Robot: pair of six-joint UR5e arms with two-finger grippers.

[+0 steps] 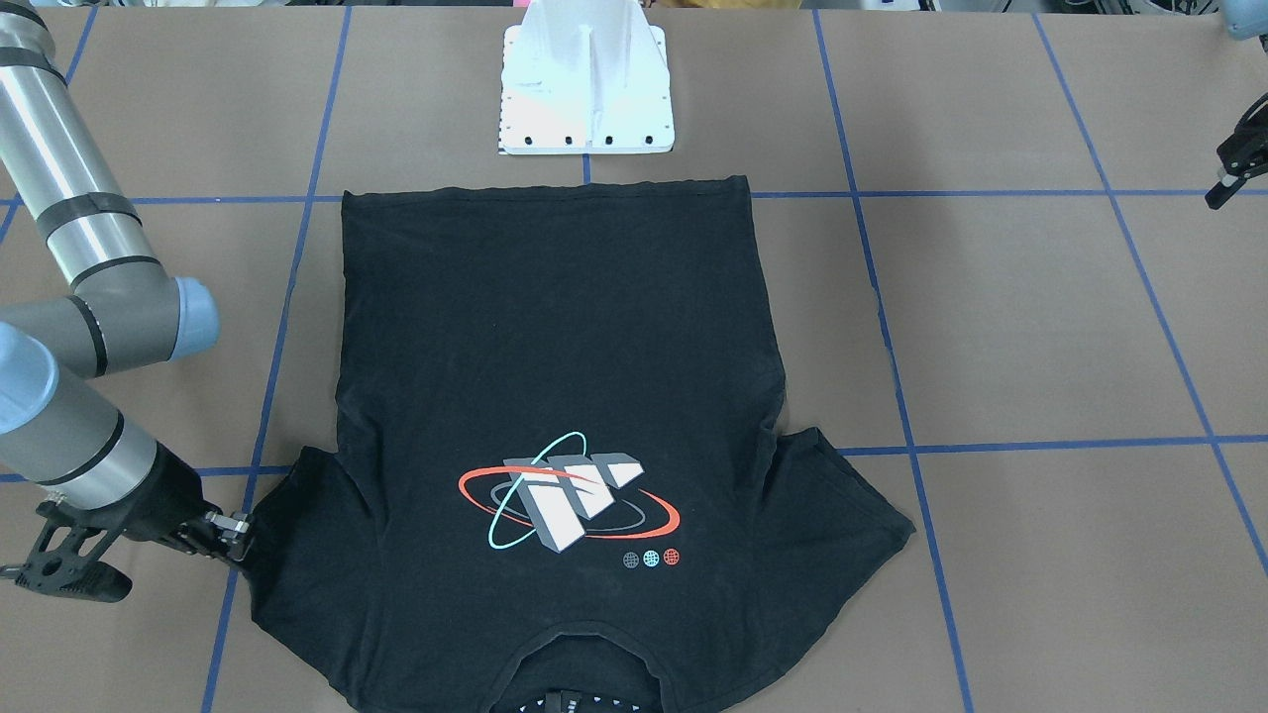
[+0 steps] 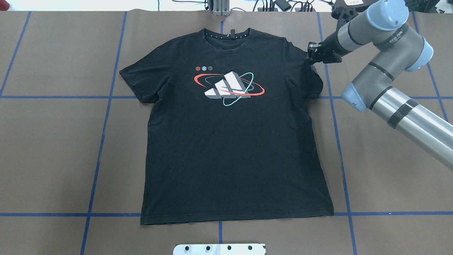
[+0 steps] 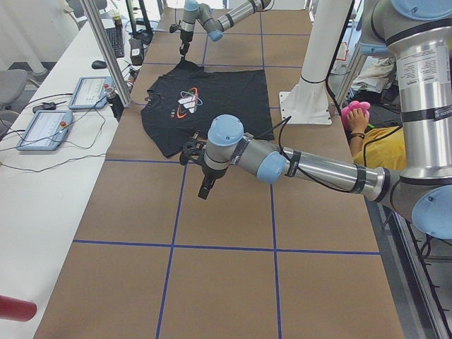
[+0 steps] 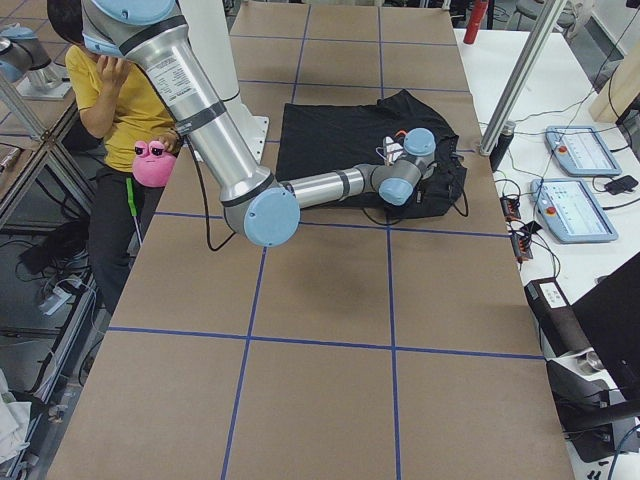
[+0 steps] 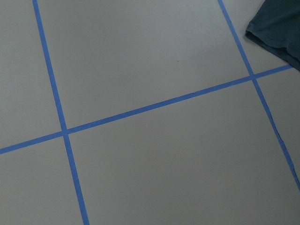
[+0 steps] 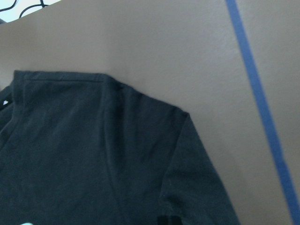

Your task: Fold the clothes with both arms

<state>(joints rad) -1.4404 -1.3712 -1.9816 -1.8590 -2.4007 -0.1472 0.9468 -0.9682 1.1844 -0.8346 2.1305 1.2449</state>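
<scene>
The black T-shirt (image 2: 230, 148) lies flat and face up on the brown table, its print (image 2: 229, 88) on the chest and its collar (image 2: 226, 34) at the far edge. My right gripper (image 2: 310, 53) is low at the outer edge of the shirt's left shoulder and sleeve, also seen in the front view (image 1: 238, 530). Its black fingertips merge with the black cloth, but they are shut. The right wrist view shows that shoulder and sleeve (image 6: 117, 159) close up. My left gripper (image 1: 1228, 168) hangs off to the side, well away from the shirt, half cut by the frame edge.
The white pedestal base (image 1: 586, 89) stands just behind the shirt's hem. Blue tape lines (image 2: 106, 106) grid the brown table. A person in yellow (image 4: 110, 100) sits beside the robot. Tablets and cables (image 3: 49, 123) lie on the white side bench.
</scene>
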